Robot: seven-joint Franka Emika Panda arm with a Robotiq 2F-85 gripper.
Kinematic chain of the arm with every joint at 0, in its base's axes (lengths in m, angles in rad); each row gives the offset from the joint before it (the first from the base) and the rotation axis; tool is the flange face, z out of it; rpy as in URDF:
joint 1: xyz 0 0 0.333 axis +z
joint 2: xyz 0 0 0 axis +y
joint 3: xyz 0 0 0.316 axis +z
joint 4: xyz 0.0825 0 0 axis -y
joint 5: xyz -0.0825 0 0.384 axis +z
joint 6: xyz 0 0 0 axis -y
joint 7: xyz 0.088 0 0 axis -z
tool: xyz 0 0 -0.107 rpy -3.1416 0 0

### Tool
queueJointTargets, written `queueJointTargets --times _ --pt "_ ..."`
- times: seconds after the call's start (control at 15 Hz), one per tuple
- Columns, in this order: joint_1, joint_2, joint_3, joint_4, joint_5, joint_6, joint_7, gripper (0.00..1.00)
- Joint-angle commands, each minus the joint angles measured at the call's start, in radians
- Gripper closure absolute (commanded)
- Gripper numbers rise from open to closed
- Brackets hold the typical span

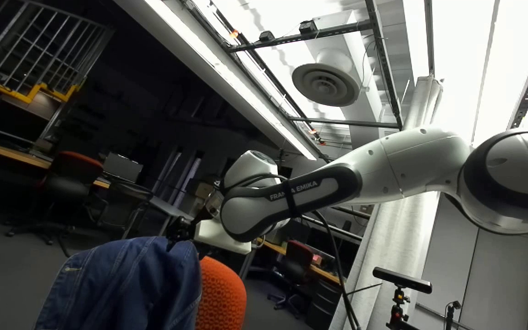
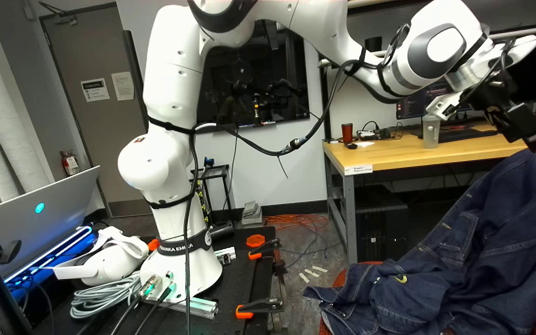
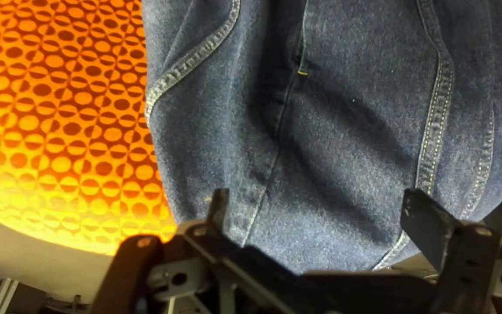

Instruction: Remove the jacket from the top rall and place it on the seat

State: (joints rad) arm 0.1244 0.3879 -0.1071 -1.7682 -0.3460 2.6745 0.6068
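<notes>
The blue denim jacket (image 1: 122,284) hangs over the orange woven chair backrest (image 1: 222,293). In an exterior view the jacket (image 2: 486,251) slopes down from the upper right, and its lower part lies over the orange seat (image 2: 341,279), whose edge shows at the left. The jacket (image 3: 334,131) fills the middle of the wrist view, and the bare part of the top rail (image 3: 68,122) shows at left. My gripper (image 3: 316,192) is open, with its fingers apart over the jacket's upper edge. The fingertips (image 2: 535,142) are at the jacket's top; I cannot tell whether they touch it.
A wooden desk (image 2: 403,156) with a bottle (image 2: 431,131) and a red cup (image 2: 347,132) stands behind the chair. The robot's black base table (image 2: 244,279) carries orange clamps, cables and a white headset (image 2: 114,260). A camera on a stand (image 1: 401,279) is nearby.
</notes>
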Motion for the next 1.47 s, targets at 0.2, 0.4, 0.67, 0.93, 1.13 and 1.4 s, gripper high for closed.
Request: queueJointTargets --times 0.2,0.4,0.67,0.93,1.13,1.4 --pt "0.056 0.168 -0.086 0.204 0.005 0.033 0.024 0.00" --pt "0.055 0.218 -0.089 0.257 0.033 0.020 0.007 0.00" --pt "0.063 0.278 -0.098 0.310 0.046 0.017 0.004 0.25" --pt "0.078 0.307 -0.119 0.345 0.041 0.027 0.010 0.49" --pt "0.084 0.298 -0.132 0.341 0.041 0.030 0.012 0.72" --pt "0.065 0.281 -0.119 0.328 0.077 0.020 -0.003 0.99"
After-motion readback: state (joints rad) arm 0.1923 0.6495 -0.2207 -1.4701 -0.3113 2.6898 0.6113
